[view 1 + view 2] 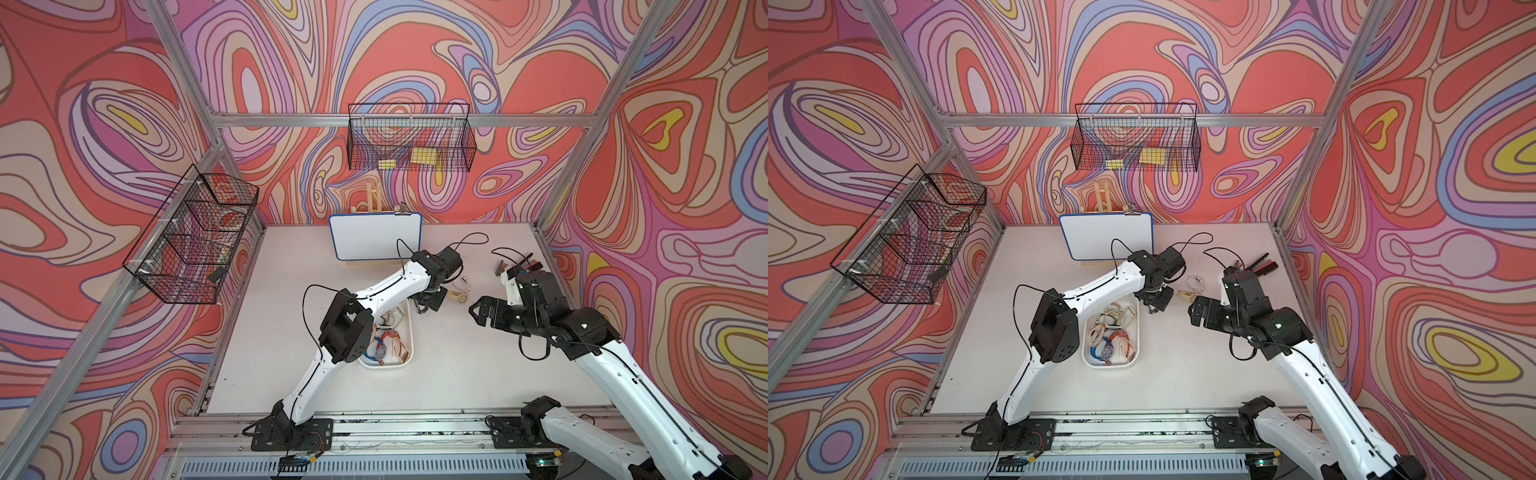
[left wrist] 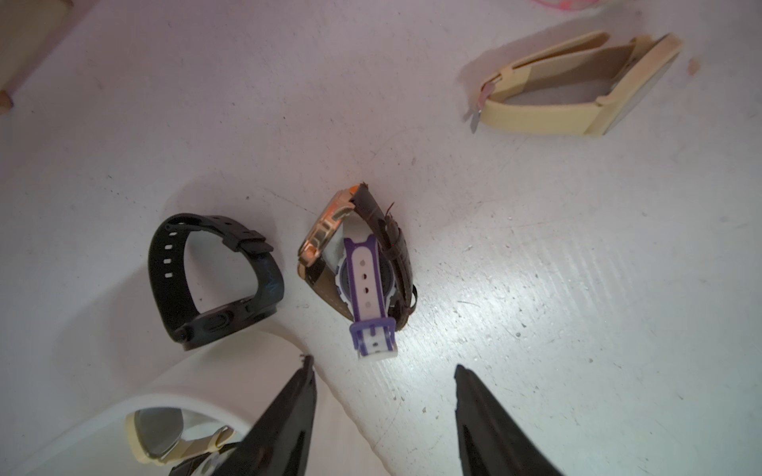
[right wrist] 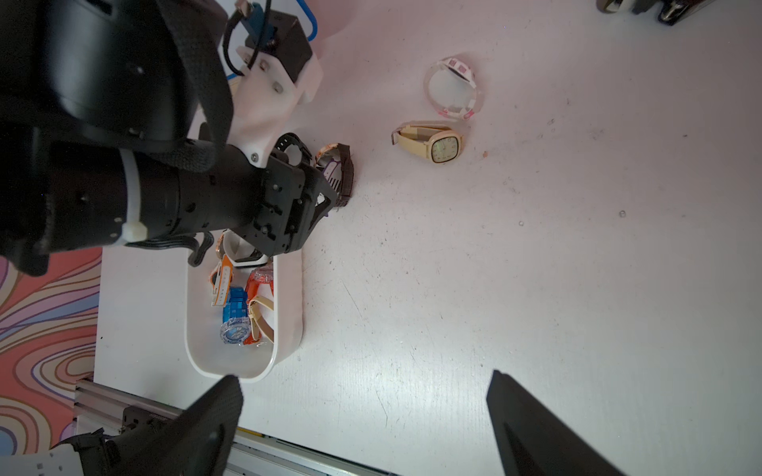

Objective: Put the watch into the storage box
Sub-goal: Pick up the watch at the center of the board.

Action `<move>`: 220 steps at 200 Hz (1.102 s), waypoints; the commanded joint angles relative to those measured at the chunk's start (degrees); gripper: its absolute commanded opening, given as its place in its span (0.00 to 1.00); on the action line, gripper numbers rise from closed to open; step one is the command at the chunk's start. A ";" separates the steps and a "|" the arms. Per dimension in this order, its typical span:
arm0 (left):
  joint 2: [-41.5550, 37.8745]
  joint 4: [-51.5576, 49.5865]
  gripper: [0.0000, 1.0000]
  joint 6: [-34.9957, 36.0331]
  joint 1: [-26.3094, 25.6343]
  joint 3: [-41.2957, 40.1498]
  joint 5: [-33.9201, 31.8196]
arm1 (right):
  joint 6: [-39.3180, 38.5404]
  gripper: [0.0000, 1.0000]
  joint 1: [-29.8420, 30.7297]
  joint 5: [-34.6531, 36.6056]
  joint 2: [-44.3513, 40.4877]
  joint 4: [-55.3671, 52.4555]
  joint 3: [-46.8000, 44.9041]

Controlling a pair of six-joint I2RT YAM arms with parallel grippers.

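Note:
In the left wrist view my left gripper (image 2: 384,362) hangs open just above the table, with nothing between its fingers. Right in front of it lies a purple and white watch (image 2: 367,284), tangled with a gold watch on a brown strap (image 2: 330,222). A black watch (image 2: 173,268) lies beside them, next to the storage box (image 2: 185,371). The box is a white tray (image 1: 409,332) holding several watches. My right gripper (image 3: 367,379) is open and empty over bare table, and sits right of the left gripper (image 1: 424,306) in both top views.
A cream watch (image 3: 437,144) and a clear pink-and-white watch (image 3: 453,88) lie on the table beyond the left gripper. A whiteboard (image 1: 376,237) stands at the back, dark tools (image 1: 519,264) lie back right, and black wire baskets (image 1: 195,237) (image 1: 409,139) hang on the frame.

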 commanded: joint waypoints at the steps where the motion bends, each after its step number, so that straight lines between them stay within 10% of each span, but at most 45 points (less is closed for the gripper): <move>1: 2.55 -1.66 0.56 0.77 0.67 2.28 -0.91 | -0.39 0.98 -0.37 -0.16 -0.83 0.47 0.36; 220: 4.33 -0.22 0.20 0.73 1.12 3.44 -0.85 | -0.84 0.98 -0.43 0.77 -1.31 1.90 -1.41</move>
